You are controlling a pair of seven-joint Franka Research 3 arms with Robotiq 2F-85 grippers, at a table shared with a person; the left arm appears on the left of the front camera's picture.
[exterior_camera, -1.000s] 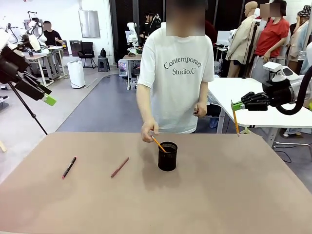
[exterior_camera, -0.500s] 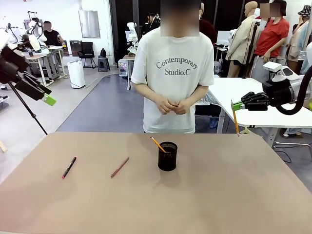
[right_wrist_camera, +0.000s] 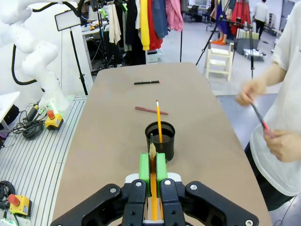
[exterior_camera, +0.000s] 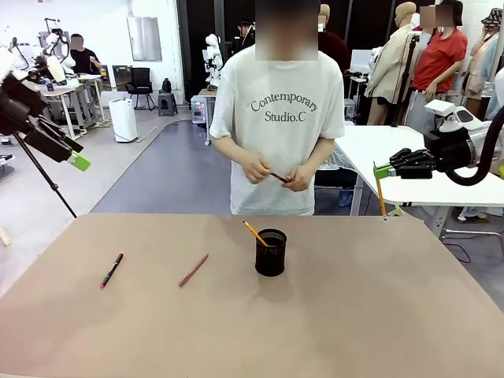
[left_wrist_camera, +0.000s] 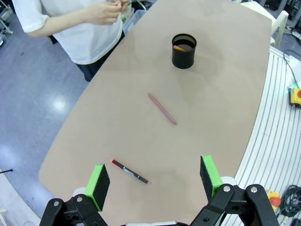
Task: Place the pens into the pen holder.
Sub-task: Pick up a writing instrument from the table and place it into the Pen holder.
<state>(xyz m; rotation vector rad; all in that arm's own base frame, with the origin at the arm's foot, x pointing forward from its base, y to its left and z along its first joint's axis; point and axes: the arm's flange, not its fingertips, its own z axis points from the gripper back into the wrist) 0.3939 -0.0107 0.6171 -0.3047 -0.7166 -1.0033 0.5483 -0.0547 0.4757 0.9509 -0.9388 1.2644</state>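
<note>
Nearest us on the counter (exterior_camera: pixel 354 315), toward its left side, lie the black pen (exterior_camera: pixel 112 270) with red ends and, to its right and apart from it, the pink pen (exterior_camera: pixel 194 270); both lie flat at a slant. Farther back, near the middle, stands the pen holder (exterior_camera: pixel 271 256), with an orange pencil (exterior_camera: pixel 253 232) leaning out of its left rim. We see the left gripper (left_wrist_camera: pixel 154 175) raised off the counter's left end, jaws spread wide and empty. The right gripper (exterior_camera: pixel 381 171) hangs beyond the right end, clamped on a second orange pencil (exterior_camera: pixel 381 197) with its tip up. At the far edge a person stands holding a dark pen (exterior_camera: pixel 279 178) between both hands (exterior_camera: pixel 260 168).
</note>
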